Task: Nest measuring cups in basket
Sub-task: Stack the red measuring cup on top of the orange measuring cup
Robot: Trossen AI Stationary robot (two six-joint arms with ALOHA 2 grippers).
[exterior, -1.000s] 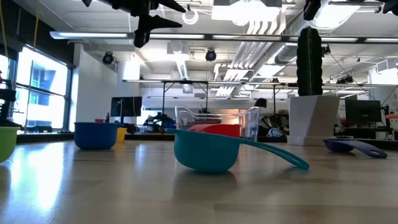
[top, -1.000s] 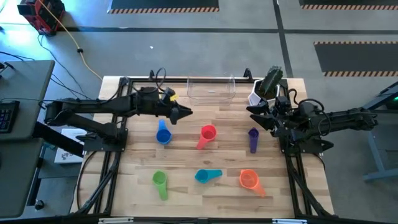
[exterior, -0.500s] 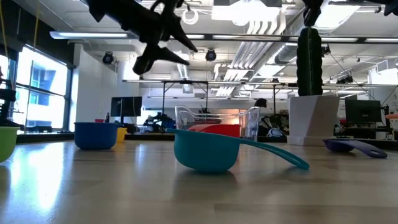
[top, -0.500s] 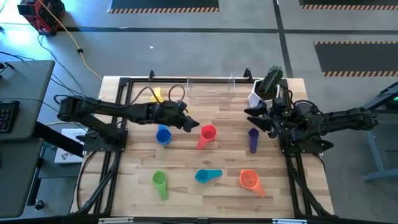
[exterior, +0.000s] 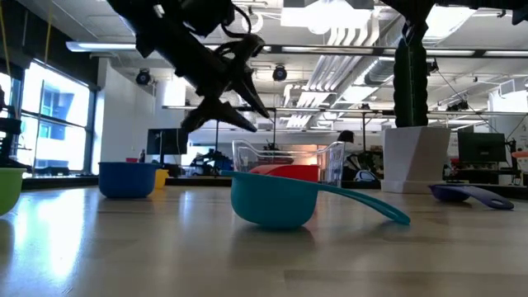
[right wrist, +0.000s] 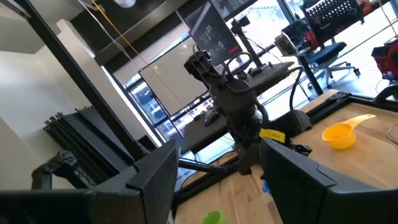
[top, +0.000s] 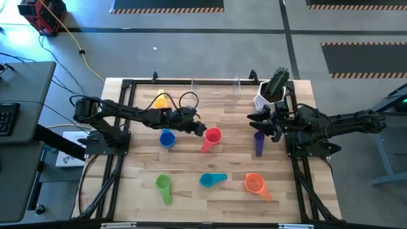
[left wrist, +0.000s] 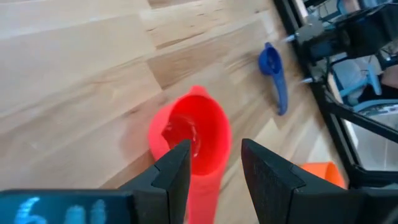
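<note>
The left gripper (top: 202, 130) hangs above the wooden table (top: 191, 191), just beside the small round red plastic measuring cup (top: 212, 136). Its fingers (left wrist: 174, 171) are parted with nothing between them, and the red cup's handle shows through the gap in the left wrist view.

Positions relative to the red cup:
- Clear rectangular plastic basket (top: 216, 92): beyond it, at the table's far edge.
- Blue cup (top: 166, 138): on the left arm's side, near.
- Yellow cup (top: 160, 100): farther on that side, well apart, by the far edge.
- Purple cup (top: 259, 141): on the right arm's side.
- Green cup (top: 163, 185), teal cup (top: 211, 180) and orange cup (top: 254, 184): nearer the front edge.

The right gripper (top: 257, 121) waits above the purple cup, fingers (right wrist: 143, 180) parted, empty.
</note>
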